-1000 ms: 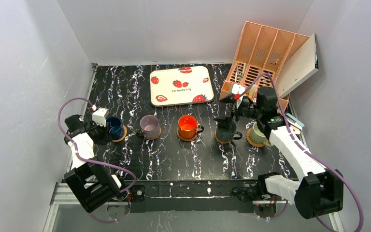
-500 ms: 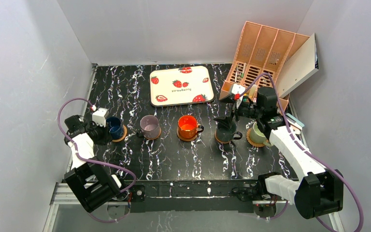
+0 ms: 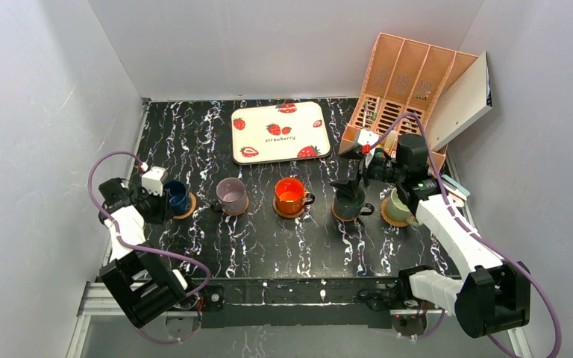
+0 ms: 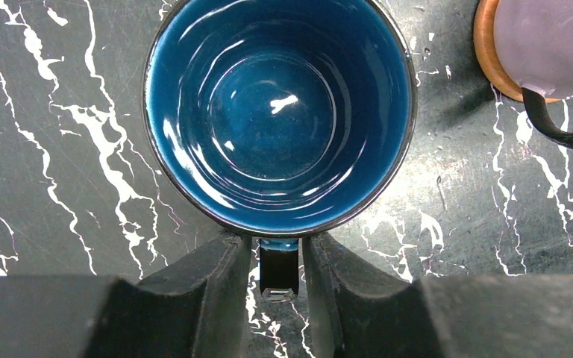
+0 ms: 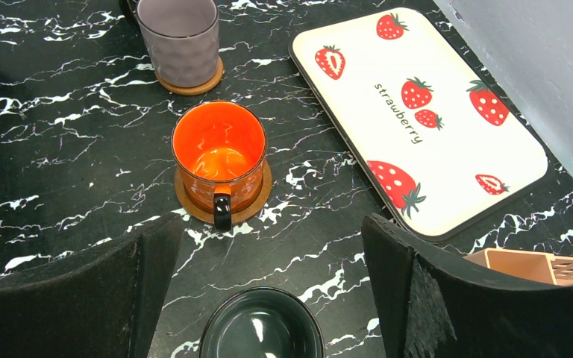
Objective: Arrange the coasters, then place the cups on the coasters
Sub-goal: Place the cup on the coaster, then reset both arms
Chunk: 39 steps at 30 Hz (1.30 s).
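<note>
1. While the handle (image 4: 279, 270) of the navy cup (image 4: 280, 112) is flanked by the barely parted left gripper (image 4: 277, 247), the cup is seated on its coaster (image 3: 189, 209).
2. It may be dragged off if withdrawal is skewed.

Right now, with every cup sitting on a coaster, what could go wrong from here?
1. The left jaws closely flank the blue cup handle. A sideways or twisting retreat could hook the handle and drag the cup off its coaster.
2. The right jaws hang wide open over the dark cup, with the green cup right beside it. Dropping or swinging on the way out could clip a rim and shift either cup.
</note>
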Motion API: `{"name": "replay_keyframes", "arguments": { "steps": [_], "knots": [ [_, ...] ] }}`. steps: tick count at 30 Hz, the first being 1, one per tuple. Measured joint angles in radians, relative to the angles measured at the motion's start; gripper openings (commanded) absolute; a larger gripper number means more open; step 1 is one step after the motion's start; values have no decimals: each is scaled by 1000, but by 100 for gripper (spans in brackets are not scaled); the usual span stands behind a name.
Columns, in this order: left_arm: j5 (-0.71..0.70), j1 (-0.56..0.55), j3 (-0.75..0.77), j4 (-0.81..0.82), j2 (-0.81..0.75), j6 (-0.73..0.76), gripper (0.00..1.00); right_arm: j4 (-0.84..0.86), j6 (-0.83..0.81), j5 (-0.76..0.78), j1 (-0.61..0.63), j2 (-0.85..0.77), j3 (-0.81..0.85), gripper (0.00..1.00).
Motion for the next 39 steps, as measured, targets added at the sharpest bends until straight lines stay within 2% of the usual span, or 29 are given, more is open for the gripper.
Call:
{"name": "replay_keyframes", "arguments": {
  "steps": [4, 9, 16, 19, 22, 23, 35, 39],
  "knots": [
    [2, 0, 0, 0, 0, 3, 41, 0, 0, 0, 0, 0, 0, 99],
    [3, 1, 0, -1, 0, 6, 47, 0, 0, 0, 0, 0, 0, 99],
    [11, 11, 0, -34, -18, 32, 66, 0, 0, 0, 0, 0, 0, 99],
    [22, 19, 2, -59, -37, 49, 78, 0, 0, 0, 0, 0, 0, 99],
    [35, 28, 14, -91, -52, 71, 96, 0, 0, 0, 0, 0, 0, 99],
    [39, 32, 21, -104, -53, 77, 98, 0, 0, 0, 0, 0, 0, 99],
    [104, 82, 138, -269, -53, 180, 98, 0, 0, 6, 0, -13, 0, 99],
    [123, 84, 217, -300, -51, 171, 98, 2, 13, 34, 0, -17, 0, 99]
  ]
}}
